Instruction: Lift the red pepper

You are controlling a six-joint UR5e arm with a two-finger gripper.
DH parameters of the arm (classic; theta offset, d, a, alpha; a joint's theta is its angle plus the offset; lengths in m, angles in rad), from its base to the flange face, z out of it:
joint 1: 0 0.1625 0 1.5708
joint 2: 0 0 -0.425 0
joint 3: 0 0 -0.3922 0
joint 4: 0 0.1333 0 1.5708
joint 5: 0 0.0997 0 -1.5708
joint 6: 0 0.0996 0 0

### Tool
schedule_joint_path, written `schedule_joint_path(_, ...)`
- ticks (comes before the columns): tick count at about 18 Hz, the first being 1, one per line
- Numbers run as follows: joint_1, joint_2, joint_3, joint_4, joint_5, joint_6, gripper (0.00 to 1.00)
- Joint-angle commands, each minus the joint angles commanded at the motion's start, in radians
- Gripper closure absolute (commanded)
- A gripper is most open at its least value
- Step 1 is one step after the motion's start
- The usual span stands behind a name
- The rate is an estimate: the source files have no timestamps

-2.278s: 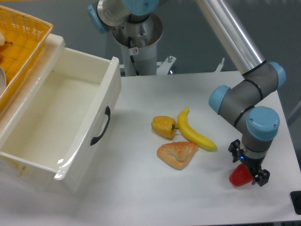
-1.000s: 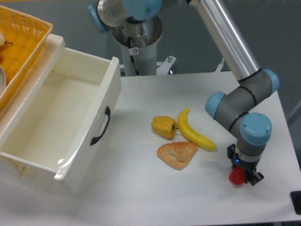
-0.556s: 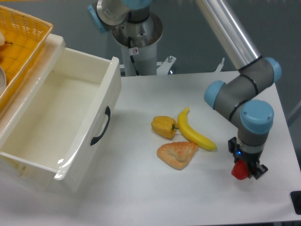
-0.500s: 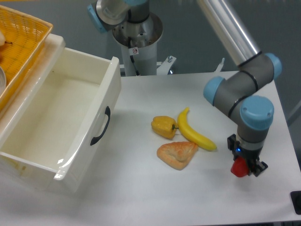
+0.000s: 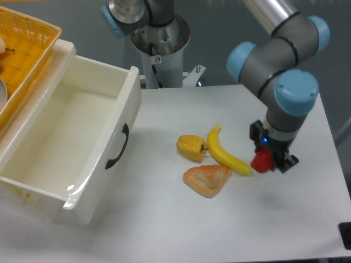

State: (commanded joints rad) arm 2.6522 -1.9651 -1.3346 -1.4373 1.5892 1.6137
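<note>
A white table fills the foreground, an open white drawer at its left — above that, a yellow wicker basket. On the table lie a bread wedge, a yellow pepper and a banana. No writing is legible (only a small sticker on the arm's base). The gripper is clamped on the red pepper — raised off the tabletop, just right of the banana's tip. Behind, a grey wall.

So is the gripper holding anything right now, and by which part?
Yes: the gripper holds the small glossy red pepper, its fingers closed on the pepper's sides, clear of the white table.
</note>
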Motion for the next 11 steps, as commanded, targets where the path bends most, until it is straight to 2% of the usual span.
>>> schedule_joint_path(4, 0.005, 0.006, 0.006, -0.031, 0.003, 0.0, 1.0)
schedule_joint_path(11, 0.003, -0.001, 0.008, -0.028, 0.003, 0.0, 1.0)
